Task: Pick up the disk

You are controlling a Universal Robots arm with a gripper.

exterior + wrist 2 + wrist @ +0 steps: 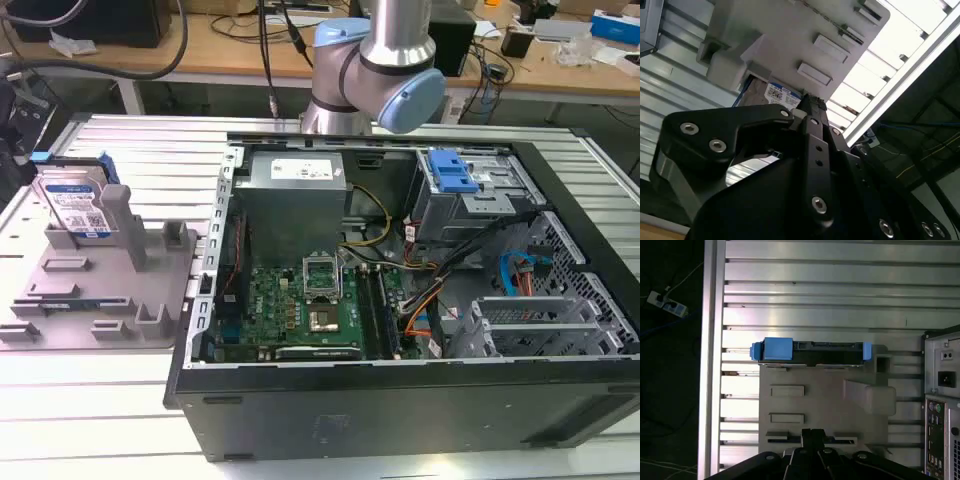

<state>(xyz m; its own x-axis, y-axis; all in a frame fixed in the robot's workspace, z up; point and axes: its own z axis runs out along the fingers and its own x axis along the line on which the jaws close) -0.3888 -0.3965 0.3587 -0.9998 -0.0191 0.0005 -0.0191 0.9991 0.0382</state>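
Note:
The disk (75,205) stands on edge in the grey holder (110,300) at the exterior view's left, its white-and-blue label facing the camera and a blue rail along its side. In the first wrist view the disk (812,352) is seen edge-on, with blue rail ends at both sides, at the far end of the holder (830,405). My gripper (812,434) hangs above the holder's near end, well short of the disk, its fingers shut together on nothing. In the second wrist view the gripper (807,100) points toward the disk's label (781,94), which peeks out beneath the holder (790,40).
An open computer case (400,300) lies on the slatted aluminium table (150,150) right beside the holder; its rear panel (942,390) shows in the first wrist view. The table's edge (712,365) runs past the holder, with a power strip (662,302) on the floor beyond.

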